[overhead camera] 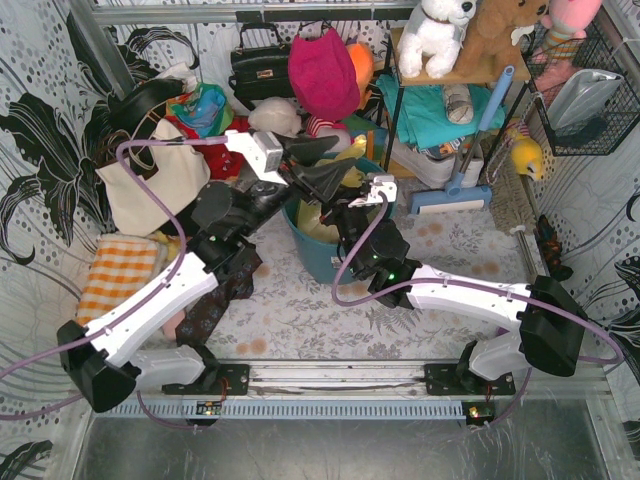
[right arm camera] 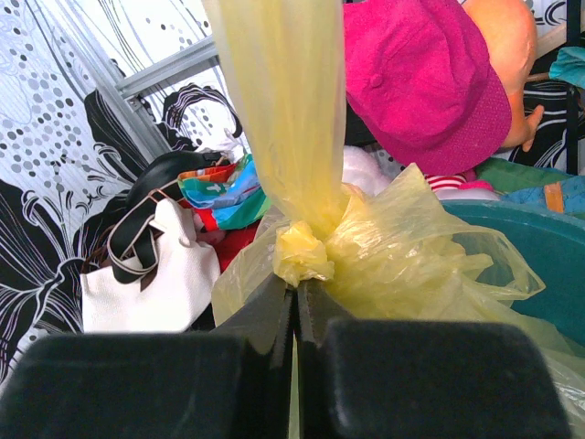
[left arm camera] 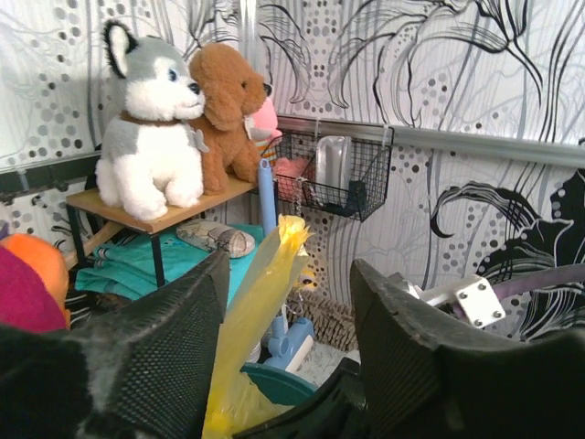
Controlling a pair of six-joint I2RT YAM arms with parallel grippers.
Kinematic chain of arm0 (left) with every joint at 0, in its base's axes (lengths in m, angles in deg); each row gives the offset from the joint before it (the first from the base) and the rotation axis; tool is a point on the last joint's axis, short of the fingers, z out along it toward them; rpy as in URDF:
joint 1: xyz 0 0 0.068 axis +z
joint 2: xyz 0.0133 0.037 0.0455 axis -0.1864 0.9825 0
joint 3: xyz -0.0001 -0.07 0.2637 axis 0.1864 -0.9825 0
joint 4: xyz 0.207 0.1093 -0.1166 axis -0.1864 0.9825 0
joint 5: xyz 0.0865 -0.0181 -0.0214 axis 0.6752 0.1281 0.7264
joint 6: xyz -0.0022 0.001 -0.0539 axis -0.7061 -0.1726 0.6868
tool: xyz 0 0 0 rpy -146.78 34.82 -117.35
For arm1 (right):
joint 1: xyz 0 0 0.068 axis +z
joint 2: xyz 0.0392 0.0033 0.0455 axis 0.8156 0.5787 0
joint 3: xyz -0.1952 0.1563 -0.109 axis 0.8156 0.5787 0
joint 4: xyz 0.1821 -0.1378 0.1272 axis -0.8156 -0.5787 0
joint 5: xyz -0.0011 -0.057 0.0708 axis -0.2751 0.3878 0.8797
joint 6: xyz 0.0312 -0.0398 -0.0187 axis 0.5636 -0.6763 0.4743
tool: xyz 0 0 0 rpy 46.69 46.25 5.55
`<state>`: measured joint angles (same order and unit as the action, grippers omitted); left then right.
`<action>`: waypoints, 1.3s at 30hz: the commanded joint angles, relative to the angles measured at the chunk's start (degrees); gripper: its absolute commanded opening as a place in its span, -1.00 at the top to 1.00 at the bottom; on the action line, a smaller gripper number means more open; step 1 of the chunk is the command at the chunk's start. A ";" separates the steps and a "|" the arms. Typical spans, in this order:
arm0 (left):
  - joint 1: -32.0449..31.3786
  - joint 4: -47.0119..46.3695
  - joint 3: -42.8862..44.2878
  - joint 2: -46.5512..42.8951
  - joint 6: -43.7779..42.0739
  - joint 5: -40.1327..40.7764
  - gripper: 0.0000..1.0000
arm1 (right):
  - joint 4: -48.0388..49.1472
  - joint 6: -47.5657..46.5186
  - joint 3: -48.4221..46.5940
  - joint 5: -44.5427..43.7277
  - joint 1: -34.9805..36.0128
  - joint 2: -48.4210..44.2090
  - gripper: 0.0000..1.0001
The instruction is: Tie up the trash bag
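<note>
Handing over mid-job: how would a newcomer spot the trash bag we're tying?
Find the teal round plastic bucket in the middle of the top view. The thin translucent yellow plastic trash bag sits in it, its neck bunched into a knot with a strip rising above. Unlike the cream canvas tote to the left, it is crinkly and see-through.
</note>
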<state>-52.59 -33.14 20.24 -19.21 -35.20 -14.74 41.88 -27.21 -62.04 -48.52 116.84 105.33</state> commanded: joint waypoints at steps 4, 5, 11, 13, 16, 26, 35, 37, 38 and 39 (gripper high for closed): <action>0.16 8.37 0.32 -7.47 0.33 13.43 -0.35 | 2.48 -0.05 0.67 -2.50 0.38 -1.48 1.00; 0.17 10.32 0.49 -8.08 0.55 15.16 -0.33 | 2.31 0.06 0.67 -2.52 0.38 -1.57 1.00; 0.50 20.57 0.05 -7.56 4.32 21.21 -0.10 | 0.27 1.24 0.69 -2.34 0.35 -2.42 1.00; 2.40 23.39 -0.12 -5.95 8.02 19.46 -0.09 | -0.37 1.65 0.67 -2.25 0.34 -2.62 1.00; 8.85 23.39 -1.65 -4.57 14.62 11.60 -0.08 | -1.67 2.29 0.66 -2.12 0.31 -3.04 1.00; 22.16 5.65 -7.90 1.75 29.47 -19.59 -0.02 | -3.85 3.42 0.37 -1.57 0.36 -3.87 1.00; 25.00 -9.35 -10.17 7.49 39.62 -30.90 -0.09 | -5.00 4.22 0.23 -1.63 0.37 -3.78 1.00; 24.99 -8.62 -9.47 8.53 39.09 -31.27 -0.07 | -4.97 4.22 0.19 -1.71 0.30 -3.78 1.00; 24.98 -8.14 -9.19 8.99 38.76 -31.22 -0.05 | -5.06 4.23 0.15 -1.72 0.37 -3.78 1.00; 25.00 -8.03 -8.99 9.43 38.54 -31.42 -0.04 | -5.13 4.25 0.14 -1.64 0.37 -3.70 1.00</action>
<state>-27.95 -35.78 10.12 -11.01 1.69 -42.19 36.51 -24.13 -62.02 -49.83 116.84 103.06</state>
